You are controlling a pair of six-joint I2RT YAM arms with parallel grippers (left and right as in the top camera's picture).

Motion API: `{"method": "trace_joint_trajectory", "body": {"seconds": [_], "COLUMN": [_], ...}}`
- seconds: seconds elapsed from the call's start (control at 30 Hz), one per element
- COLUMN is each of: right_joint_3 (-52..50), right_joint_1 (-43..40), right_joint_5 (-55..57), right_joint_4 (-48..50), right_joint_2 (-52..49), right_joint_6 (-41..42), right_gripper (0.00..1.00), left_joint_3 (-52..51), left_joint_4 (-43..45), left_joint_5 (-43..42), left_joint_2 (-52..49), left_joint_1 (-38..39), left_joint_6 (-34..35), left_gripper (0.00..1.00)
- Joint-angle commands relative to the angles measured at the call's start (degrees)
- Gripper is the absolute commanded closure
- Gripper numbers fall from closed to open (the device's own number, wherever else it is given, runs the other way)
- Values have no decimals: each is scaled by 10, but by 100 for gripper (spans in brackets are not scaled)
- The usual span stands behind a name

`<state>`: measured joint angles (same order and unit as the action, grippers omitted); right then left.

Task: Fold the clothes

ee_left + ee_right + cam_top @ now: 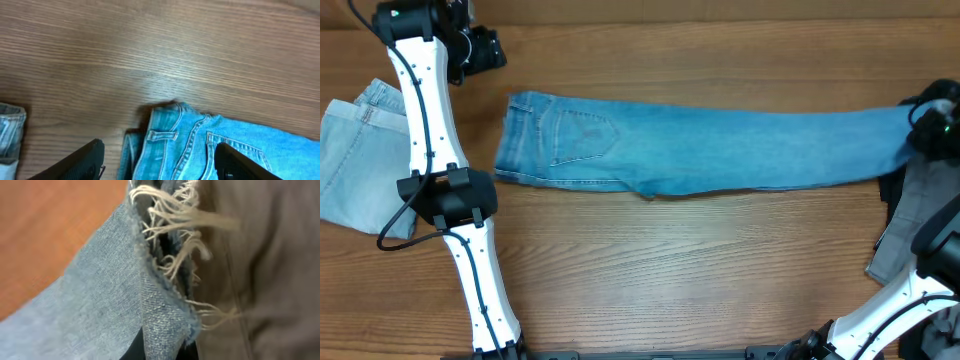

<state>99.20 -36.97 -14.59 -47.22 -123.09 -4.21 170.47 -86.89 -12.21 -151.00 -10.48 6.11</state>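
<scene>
The mid-blue jeans lie stretched across the table, folded lengthwise, with the waistband and a back pocket at the left and the hem at the far right. My left gripper is open and empty, up-left of the waistband. In the left wrist view its two black fingers straddle the waistband corner without touching it. My right gripper is shut on the jeans' frayed hem. The right wrist view shows the hem pinched up, with loose threads, between dark fingers.
Folded pale-wash jeans lie at the left edge behind the left arm, and their corner shows in the left wrist view. A grey garment lies at the right edge under the right arm, also in the right wrist view. The wood tabletop lies in front.
</scene>
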Motion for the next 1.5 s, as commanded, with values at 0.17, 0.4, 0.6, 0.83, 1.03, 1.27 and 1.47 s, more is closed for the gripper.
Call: {"method": "trace_joint_trajectory", "body": {"seconds": [0.17, 0.4, 0.6, 0.83, 1.03, 1.27, 1.47], "right_joint_3": [242, 242, 208, 208, 207, 207, 208], "right_joint_1": [102, 304, 410, 486, 512, 554, 564], "right_joint_5": [-49, -12, -2, -13, -16, -18, -86], "right_joint_4": [-223, -323, -309, -283, -272, -259, -290], "right_joint_2": [32, 32, 32, 31, 6, -59, -66], "right_joint_6": [-68, -97, -69, -33, -30, -8, 11], "right_gripper": [96, 96, 96, 96, 96, 78, 17], "left_joint_3": [34, 34, 34, 34, 34, 34, 34], "left_joint_4": [-60, -64, -76, -85, -89, -91, -89], "left_joint_5": [-11, -9, -9, -9, -9, -9, -9], "left_joint_2": [0, 1, 1, 0, 0, 0, 0], "left_joint_1": [3, 3, 3, 3, 3, 3, 3], "left_joint_6": [31, 31, 29, 29, 27, 27, 27], "left_gripper": [25, 21, 21, 21, 20, 20, 20]}}
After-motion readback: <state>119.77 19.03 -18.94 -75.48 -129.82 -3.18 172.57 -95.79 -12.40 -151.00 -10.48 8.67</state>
